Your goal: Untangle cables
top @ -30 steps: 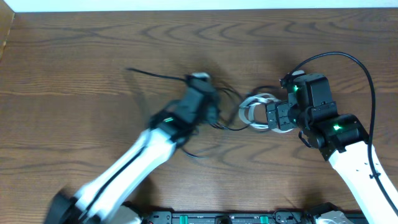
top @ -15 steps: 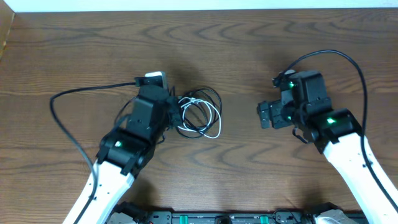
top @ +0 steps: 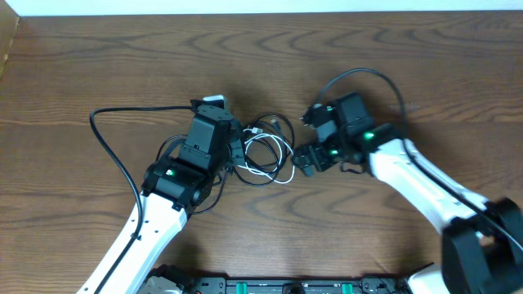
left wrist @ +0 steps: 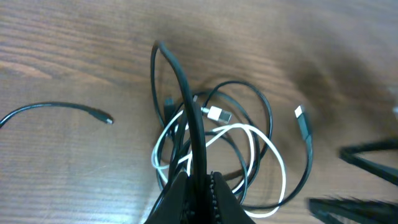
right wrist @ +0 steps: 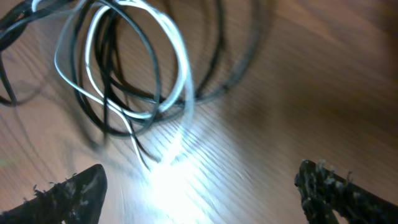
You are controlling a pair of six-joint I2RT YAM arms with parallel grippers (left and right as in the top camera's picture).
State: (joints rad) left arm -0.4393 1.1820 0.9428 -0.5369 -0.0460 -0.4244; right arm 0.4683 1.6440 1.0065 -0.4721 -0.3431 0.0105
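Swung in from 3 o'clock, right claw (top: 304, 160) gapes empty; left claw (left wrist: 200, 182) pinches black cable (left wrist: 185, 87); cables (top: 268, 155) remain tangled.

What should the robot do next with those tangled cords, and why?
Probably the right fingers should ease forward onto the white cable and close. They stand open just beside the tangle, with that white loop ahead of them, while the left fingers are shut on a black cable. Gripping a second cord would let the arms pull the two apart.
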